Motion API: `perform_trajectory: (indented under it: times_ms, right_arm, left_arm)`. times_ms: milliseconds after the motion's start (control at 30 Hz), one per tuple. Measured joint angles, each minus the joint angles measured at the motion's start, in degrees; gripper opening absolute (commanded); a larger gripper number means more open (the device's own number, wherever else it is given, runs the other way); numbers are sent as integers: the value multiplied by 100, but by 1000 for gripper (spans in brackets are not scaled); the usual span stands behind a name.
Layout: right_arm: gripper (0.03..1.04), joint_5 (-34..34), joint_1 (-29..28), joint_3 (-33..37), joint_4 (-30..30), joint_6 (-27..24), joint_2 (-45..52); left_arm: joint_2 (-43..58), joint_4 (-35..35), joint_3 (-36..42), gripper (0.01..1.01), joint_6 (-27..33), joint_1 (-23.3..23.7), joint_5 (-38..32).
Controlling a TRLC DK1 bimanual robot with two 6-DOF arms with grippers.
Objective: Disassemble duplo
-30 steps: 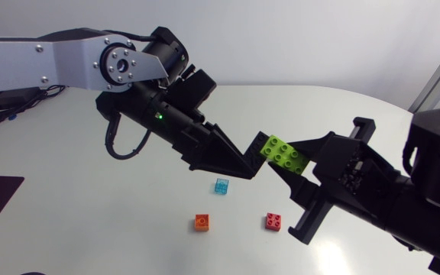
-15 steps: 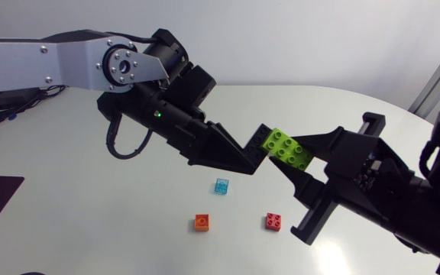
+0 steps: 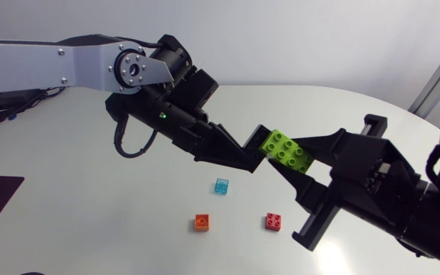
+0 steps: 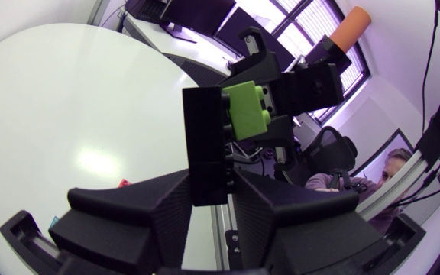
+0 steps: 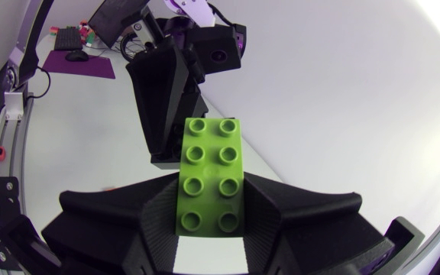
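Here, in mid-air above the table (image 3: 113,206), the left gripper (image 3: 253,155) clamps the black brick (image 3: 260,137) and the right gripper (image 3: 284,159) the green brick (image 3: 289,150) stuck to it; best tilt them apart, holding firm.

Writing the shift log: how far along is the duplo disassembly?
Done: light blue brick, orange brick and red brick lie singly on the table. In hand: left gripper shut on the black brick, right gripper shut on the green brick, held in the air, the two bricks apparently joined. Left: pulling that pair apart.
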Motion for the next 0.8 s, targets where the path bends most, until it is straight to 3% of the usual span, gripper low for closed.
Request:
perform_trajectory:
  times_ms: [300, 433, 633, 800]
  right_arm:
    - [177, -809, -422, 328, -555, 321, -81]
    - [182, -931, -732, 358, -568, 341, -140]
    - [182, -1095, -977, 339, -645, 341, -223]
    - [182, -1139, -986, 297, -660, 341, -221]
  left_arm:
    - [0, 177, -74, 228, 393, 92, -308]
    - [216, 225, -111, 230, 409, 651, -844]
    - [1370, 131, -90, 230, 435, 1764, -1853]
    - [1742, 203, -356, 234, 448, 1738, -2787]
